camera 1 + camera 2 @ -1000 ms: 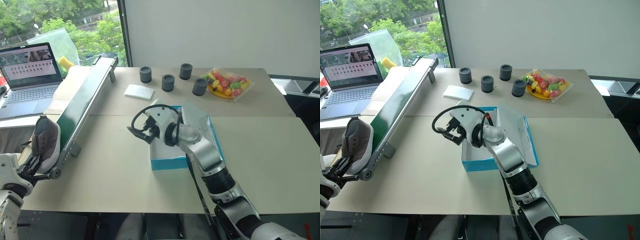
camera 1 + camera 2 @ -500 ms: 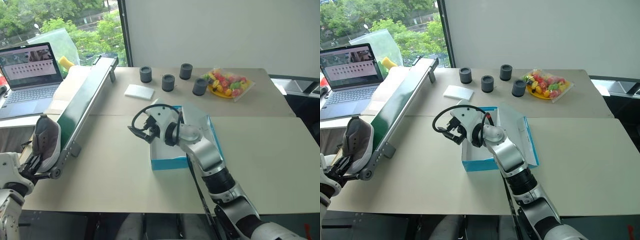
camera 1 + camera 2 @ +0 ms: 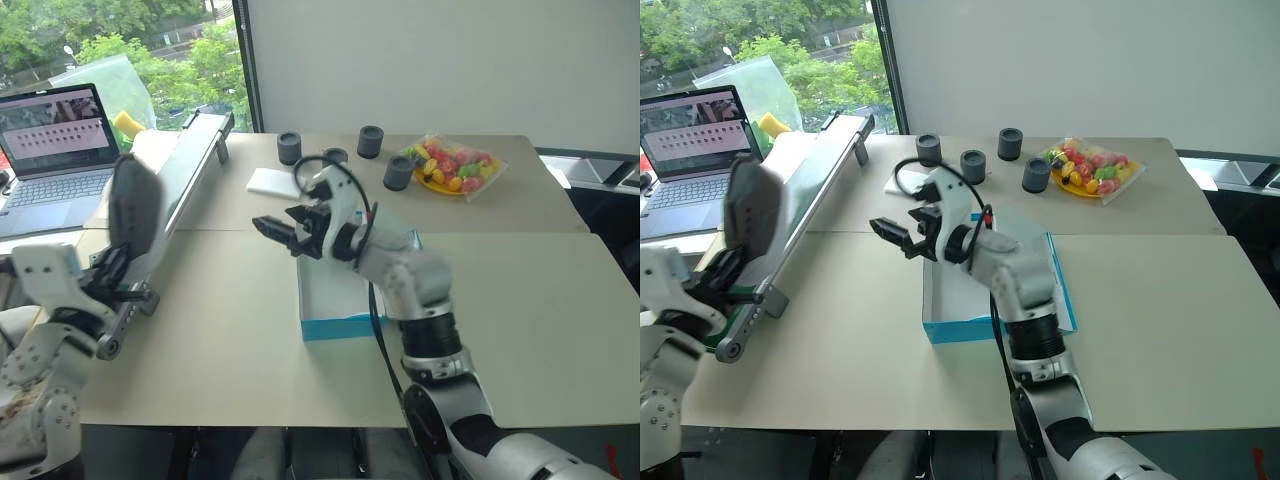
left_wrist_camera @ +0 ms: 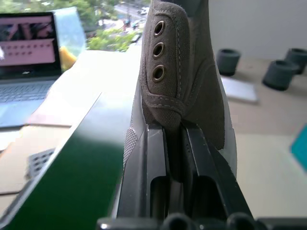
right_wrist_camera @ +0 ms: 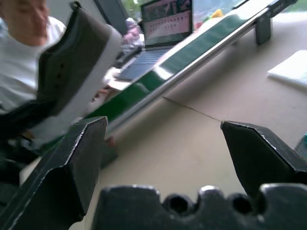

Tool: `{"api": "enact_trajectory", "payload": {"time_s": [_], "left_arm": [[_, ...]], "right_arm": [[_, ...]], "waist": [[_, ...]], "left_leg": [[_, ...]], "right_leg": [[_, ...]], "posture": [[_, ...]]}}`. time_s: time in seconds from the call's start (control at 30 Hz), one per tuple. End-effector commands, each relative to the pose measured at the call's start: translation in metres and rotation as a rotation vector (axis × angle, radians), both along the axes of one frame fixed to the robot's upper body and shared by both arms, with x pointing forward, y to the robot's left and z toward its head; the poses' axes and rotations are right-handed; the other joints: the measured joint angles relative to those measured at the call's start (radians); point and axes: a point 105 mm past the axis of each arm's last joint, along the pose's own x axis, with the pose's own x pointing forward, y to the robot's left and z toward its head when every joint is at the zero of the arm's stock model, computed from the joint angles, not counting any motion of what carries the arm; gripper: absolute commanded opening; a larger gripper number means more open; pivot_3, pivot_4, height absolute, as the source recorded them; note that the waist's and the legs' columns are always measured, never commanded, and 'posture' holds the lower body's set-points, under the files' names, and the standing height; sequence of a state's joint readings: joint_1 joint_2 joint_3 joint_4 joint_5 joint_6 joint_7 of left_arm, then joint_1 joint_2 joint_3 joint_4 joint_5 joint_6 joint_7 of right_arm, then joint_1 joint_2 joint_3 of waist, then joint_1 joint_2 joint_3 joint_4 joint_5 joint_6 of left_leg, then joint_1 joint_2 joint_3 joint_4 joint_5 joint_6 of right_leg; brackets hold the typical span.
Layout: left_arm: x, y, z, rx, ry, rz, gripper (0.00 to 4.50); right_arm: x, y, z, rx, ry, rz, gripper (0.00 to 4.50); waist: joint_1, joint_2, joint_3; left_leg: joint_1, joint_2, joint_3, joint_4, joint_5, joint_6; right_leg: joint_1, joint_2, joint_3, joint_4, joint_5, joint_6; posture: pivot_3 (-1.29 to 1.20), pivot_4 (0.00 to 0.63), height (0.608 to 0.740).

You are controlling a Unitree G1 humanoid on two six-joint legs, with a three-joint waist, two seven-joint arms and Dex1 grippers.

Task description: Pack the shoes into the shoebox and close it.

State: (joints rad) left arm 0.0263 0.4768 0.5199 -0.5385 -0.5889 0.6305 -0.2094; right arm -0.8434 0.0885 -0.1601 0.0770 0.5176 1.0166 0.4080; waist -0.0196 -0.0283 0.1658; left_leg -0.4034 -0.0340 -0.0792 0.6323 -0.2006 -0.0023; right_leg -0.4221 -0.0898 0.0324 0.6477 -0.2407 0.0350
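Tabletop (image 3: pixel 230 330) left of shoebox (image 3: pixel 340 325) lies bare.

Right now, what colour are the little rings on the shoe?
Brassy gold, on the grey-brown sneaker that the left gripper pinches; the left wrist view shows them best.

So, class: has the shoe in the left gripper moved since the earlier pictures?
Yes. The shoe, held by the left gripper, has risen along the green conveyor, up and toward the blue shoebox.
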Motion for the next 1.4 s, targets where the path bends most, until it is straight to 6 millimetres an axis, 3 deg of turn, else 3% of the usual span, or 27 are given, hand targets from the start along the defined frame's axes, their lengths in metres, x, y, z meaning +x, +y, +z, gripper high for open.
{"api": "enact_trajectory", "payload": {"time_s": [0.03,0.13,0.33,0.73,0.83,1.0,1.13,1.3,1.4], "left_arm": [[0.004,-0.037,0.009,-0.018,-0.036,-0.104,0.09],[0.007,-0.083,0.005,-0.044,-0.023,-0.254,0.09],[0.009,-0.148,0.015,-0.096,-0.053,-0.457,0.09],[0.010,-0.150,0.017,-0.099,-0.048,-0.480,0.09],[0.010,-0.151,0.015,-0.090,-0.035,-0.482,0.00],[0.013,-0.148,0.013,-0.085,-0.027,-0.462,0.00],[0.015,-0.146,0.007,-0.052,-0.001,-0.446,0.00],[0.018,-0.146,0.005,-0.018,0.003,-0.432,0.00],[0.019,-0.149,0.005,0.013,-0.004,-0.443,1.14]], "right_arm": [[-0.005,0.006,0.021,0.182,0.136,0.117,4.50],[-0.005,0.006,0.019,0.212,0.216,0.147,4.50],[-0.015,0.016,0.010,0.144,0.242,0.201,4.50],[-0.005,0.010,0.013,0.210,0.254,0.134,4.50],[-0.005,0.011,0.017,0.222,0.246,0.126,3.81],[-0.007,0.014,0.023,0.239,0.237,0.133,2.02],[-0.016,0.017,0.033,0.249,0.199,0.171,0.84],[-0.030,0.019,0.055,0.309,0.155,0.242,0.84],[-0.029,0.018,0.059,0.342,0.166,0.237,0.82]], "waist": [[-0.004,0.000,0.000],[-0.008,0.000,0.000],[-0.020,0.000,0.000],[-0.024,0.000,0.000],[-0.025,0.000,0.000],[-0.025,0.000,0.000],[-0.025,0.000,0.000],[-0.023,0.000,0.000],[-0.025,0.000,0.000]], "left_leg": [[0.000,0.000,0.000,0.000,0.000,0.000],[0.000,0.000,0.001,0.000,0.000,0.000],[-0.001,-0.001,0.003,0.001,0.000,0.000],[-0.001,0.000,0.004,0.002,0.000,0.000],[-0.001,0.000,0.004,0.002,0.000,0.000],[-0.001,0.000,0.004,0.002,0.000,0.000],[-0.001,0.000,0.004,0.002,0.000,0.000],[-0.002,0.000,0.004,0.002,0.000,0.000],[-0.001,0.000,0.004,0.002,0.000,0.000]], "right_leg": [[-0.001,0.001,0.000,0.000,0.000,0.000],[-0.001,0.002,0.001,0.000,0.000,0.000],[-0.001,0.002,0.002,0.001,0.000,0.000],[0.000,0.004,0.004,0.001,0.001,0.001],[-0.001,0.004,0.004,0.001,0.001,0.001],[0.000,0.004,0.004,0.001,0.001,0.001],[-0.001,0.004,0.004,0.001,0.001,0.001],[-0.001,0.004,0.004,0.000,0.001,0.001],[0.000,0.004,0.004,0.000,0.001,0.001]], "posture": [[0.00,0.150,0.740],[0.00,0.150,0.740],[0.00,0.150,0.740],[0.00,0.150,0.740],[0.00,0.150,0.740],[0.00,0.150,0.740],[0.00,0.150,0.740],[0.00,0.150,0.740],[0.00,0.150,0.740]]}}
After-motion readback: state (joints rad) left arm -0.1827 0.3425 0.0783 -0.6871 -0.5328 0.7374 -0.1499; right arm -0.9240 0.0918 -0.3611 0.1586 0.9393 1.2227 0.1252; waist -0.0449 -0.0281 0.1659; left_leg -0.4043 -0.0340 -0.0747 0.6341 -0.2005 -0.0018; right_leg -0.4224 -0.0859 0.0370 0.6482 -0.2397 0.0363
